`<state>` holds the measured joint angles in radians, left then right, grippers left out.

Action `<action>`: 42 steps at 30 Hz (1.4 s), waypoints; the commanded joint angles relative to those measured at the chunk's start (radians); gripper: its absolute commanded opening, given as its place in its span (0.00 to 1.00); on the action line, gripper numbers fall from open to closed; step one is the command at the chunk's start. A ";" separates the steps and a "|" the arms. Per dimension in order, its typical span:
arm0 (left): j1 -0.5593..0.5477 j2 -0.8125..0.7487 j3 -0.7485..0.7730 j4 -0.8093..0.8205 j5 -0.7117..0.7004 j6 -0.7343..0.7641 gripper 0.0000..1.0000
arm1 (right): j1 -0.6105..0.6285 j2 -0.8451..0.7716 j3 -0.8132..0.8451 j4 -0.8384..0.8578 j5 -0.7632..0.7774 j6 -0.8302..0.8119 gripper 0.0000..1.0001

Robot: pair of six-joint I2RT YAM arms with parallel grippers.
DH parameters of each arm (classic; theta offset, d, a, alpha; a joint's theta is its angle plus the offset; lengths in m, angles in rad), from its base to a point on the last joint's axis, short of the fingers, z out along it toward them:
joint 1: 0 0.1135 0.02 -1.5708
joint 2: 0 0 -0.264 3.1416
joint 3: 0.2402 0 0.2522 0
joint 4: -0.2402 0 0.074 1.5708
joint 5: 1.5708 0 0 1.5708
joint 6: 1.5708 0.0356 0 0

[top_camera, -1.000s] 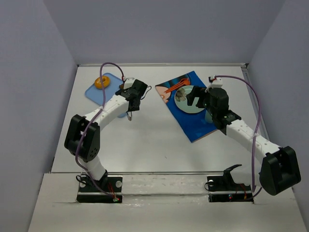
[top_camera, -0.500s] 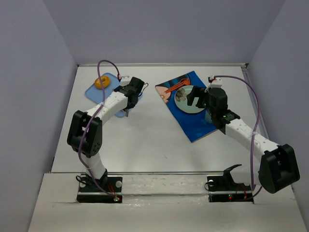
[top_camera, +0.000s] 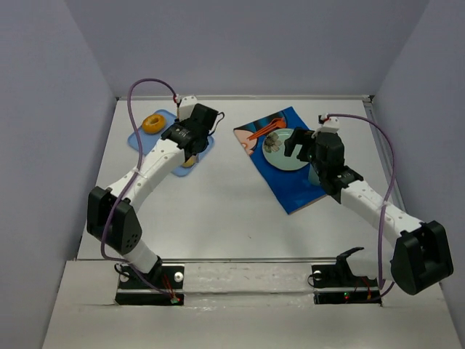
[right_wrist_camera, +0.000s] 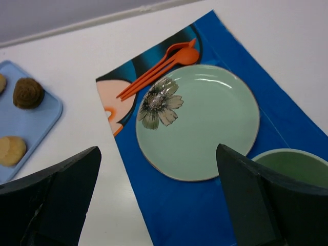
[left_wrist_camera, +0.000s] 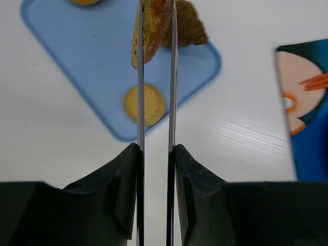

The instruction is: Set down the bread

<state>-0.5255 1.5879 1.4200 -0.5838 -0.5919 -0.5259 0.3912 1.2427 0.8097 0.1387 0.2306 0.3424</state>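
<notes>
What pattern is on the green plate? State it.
One grey-brown flower near the rim of the plate, clearest in the right wrist view.

We saw golden-brown bread [left_wrist_camera: 154, 25], a light-blue tray [left_wrist_camera: 77, 56], a pale-green, flower-printed plate [right_wrist_camera: 215, 133], orange cutlery [right_wrist_camera: 184, 55] and a blue mat [right_wrist_camera: 174, 215].

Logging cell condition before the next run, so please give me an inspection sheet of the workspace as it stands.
Surface: white table, nothing spilled.
Job's things: bread held over the tray.
Clutter: donut, cookie and brown cake on the tray; plate, bowl and orange cutlery on the mat.
Grippers: left hand shut on bread; right hand open, near the plate.
Cables: purple left cable and right cable loop above the arms.
Surroundings: grey walls; nothing else seen.
</notes>
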 commanded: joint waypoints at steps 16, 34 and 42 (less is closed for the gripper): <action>-0.384 0.595 0.758 0.041 0.185 0.204 0.22 | 0.000 -0.453 -0.222 0.048 0.601 0.224 1.00; -0.413 0.649 0.797 0.033 0.288 0.244 0.60 | 0.000 -0.437 -0.218 0.048 0.599 0.214 1.00; -0.433 0.569 0.777 0.021 0.300 0.253 0.63 | 0.000 -0.430 -0.215 0.048 0.590 0.216 1.00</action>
<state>-0.9432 2.3062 2.2002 -0.5709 -0.2943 -0.2966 0.3912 0.8135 0.5858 0.1413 0.7925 0.5468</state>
